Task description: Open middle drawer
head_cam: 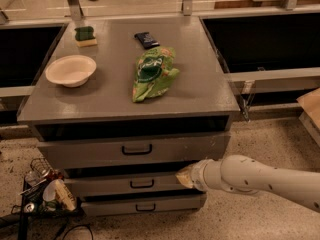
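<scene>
Wide grey middle drawer (100,185) with a medium-height front: 2nd of 3 in the grey metal cabinet (210,91), under the taller top drawer (190,148) and over the narrow bottom drawer (175,203). None of its inside showing, so judged not yet pulled out.

Tan-tipped gripper (185,176) on the only arm, a white perforated tube (260,178) reaching in from the right, up against the right end of that drawer's front. Width of its opening: cannot tell.

Small black loop handle (142,184) to the left of the gripper, apart from it, at about the same height. Long axis of handle and front alike horizontal, left to right across the view. Probably calls for a shift left onto the handle, then a pull outward toward the camera.

On the cabinet top, well above the work: white round bowl (71,70), crumpled green bag (152,73), dark packet (146,39), green-and-yellow sponge (85,35). Speckled floor (270,134) around; wire basket of clutter (42,191) beside the cabinet's lower left corner.
</scene>
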